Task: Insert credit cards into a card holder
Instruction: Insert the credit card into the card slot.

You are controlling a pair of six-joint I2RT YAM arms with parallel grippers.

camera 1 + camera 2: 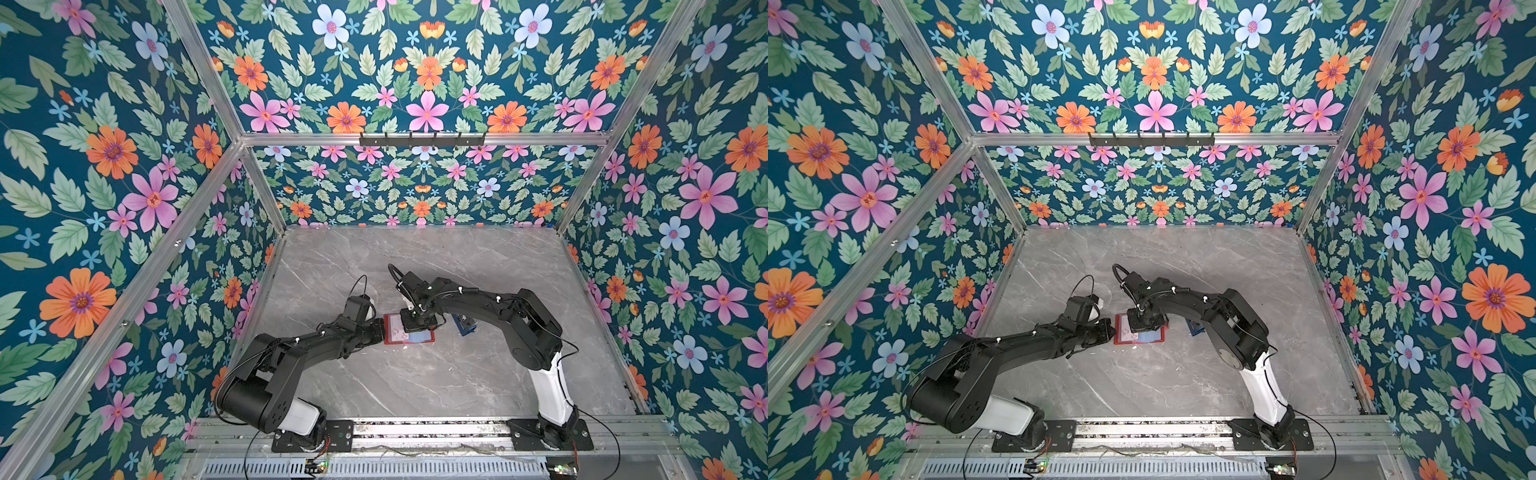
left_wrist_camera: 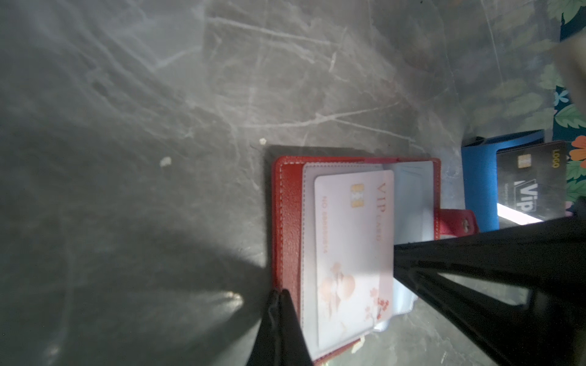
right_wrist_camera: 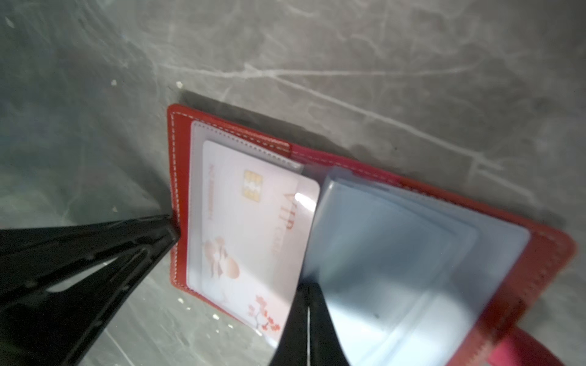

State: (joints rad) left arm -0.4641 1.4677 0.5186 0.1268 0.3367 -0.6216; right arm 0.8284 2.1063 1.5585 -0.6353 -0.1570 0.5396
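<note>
- Left gripper (image 1: 380, 328): lower centre in both top views, just left of the holder; jaws fully closed, tips touching the holder's left cover edge; whether the cover is pinched cannot be told
- Card holder (image 1: 399, 342): red, lying open on the grey table (image 1: 415, 382), lower centre; spread left to right, spine running up-down the frame, snap tab (image 2: 456, 221) on the side toward the tray
- Pink VIP card (image 2: 352, 253): on the left page, mostly inside a clear sleeve; long axis parallel to the spine
- Right gripper (image 3: 307, 285): jaws closed, tips against the card's spine-side long edge
- Blue tray (image 1: 464, 328): right of the holder, apart from it, a dark card (image 2: 532, 180) standing in it
</note>
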